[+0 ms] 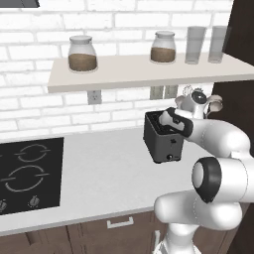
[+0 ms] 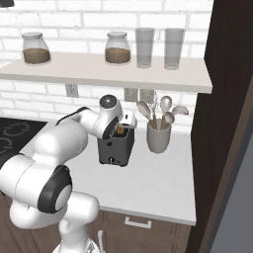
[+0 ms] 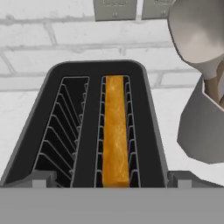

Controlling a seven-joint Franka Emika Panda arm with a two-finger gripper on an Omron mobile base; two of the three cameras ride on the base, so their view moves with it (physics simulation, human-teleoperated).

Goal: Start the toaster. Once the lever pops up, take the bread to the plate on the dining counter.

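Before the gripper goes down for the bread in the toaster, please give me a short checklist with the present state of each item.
1. Golden-brown bread slice sits in one slot of the boxy dark grey toaster: ok.
2. Other slot, with bare wire guides, is empty: ok.
3. Gripper open, its small dark finger tips wide apart at the toaster's near edge: ok.
4. Gripper centred over the bread: cannot tell; the slice lies near the middle of the hand view.
5. Grey utensil holder stands beside the toaster, apart from it: ok.
6. Lever popped up: cannot tell.

Utensil crock [image 2: 158,138], shelf jars [image 1: 82,53], cooktop [image 1: 30,173].
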